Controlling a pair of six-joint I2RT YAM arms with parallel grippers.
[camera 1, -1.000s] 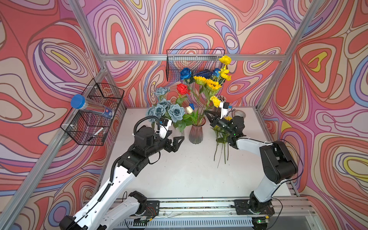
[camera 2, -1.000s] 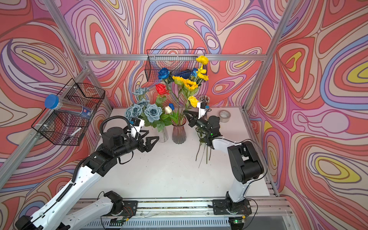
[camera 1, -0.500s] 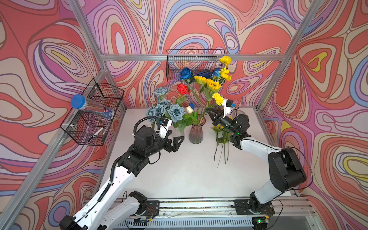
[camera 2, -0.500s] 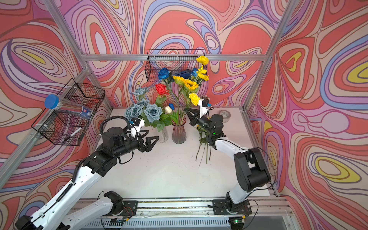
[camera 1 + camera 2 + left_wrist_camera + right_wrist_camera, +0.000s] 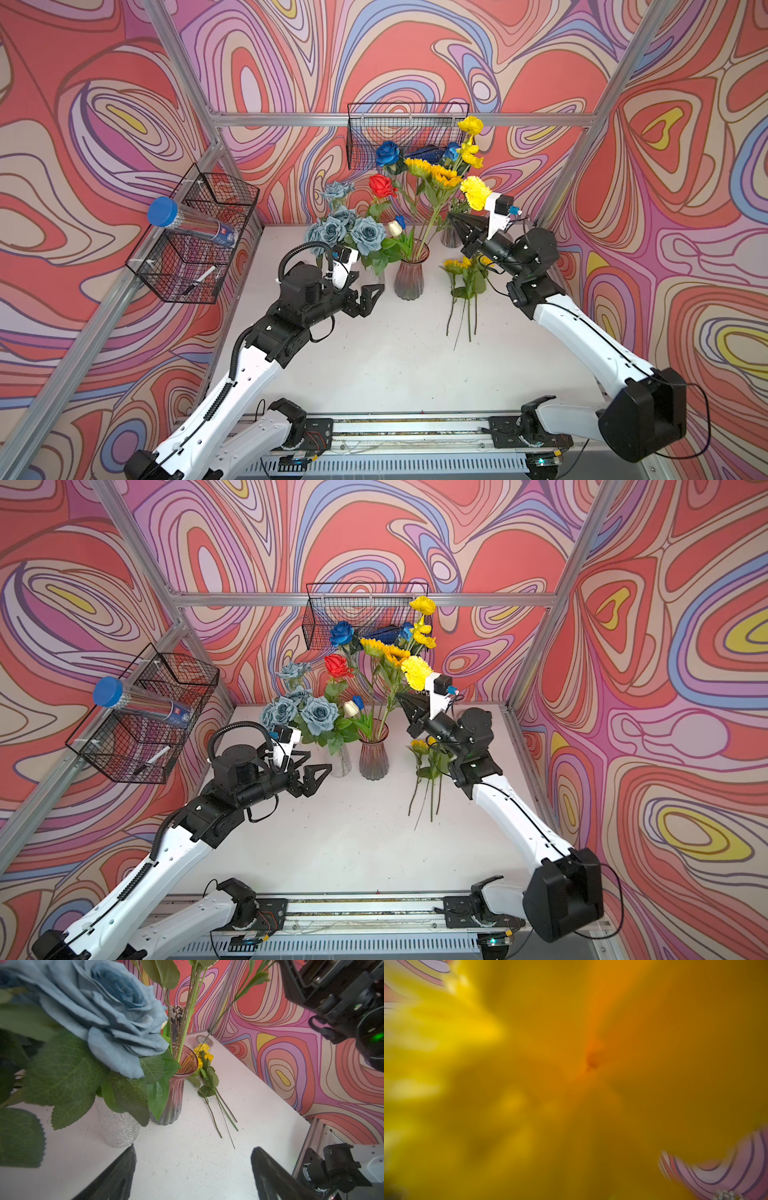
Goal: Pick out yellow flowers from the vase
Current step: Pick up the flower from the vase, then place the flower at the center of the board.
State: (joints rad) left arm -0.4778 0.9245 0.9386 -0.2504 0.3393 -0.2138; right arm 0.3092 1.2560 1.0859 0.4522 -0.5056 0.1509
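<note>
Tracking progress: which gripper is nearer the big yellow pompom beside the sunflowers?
Right: right gripper close beside the pompom; left gripper low beside the clear vase.

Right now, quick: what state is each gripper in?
Left gripper: open, holding nothing.
Right gripper: shut, apparently on the stem under the yellow pompom flower.

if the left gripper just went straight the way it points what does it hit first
Probably the pink vase, ahead of the open left gripper; the clear vase beside one finger could get brushed first, depth is unclear.
</note>
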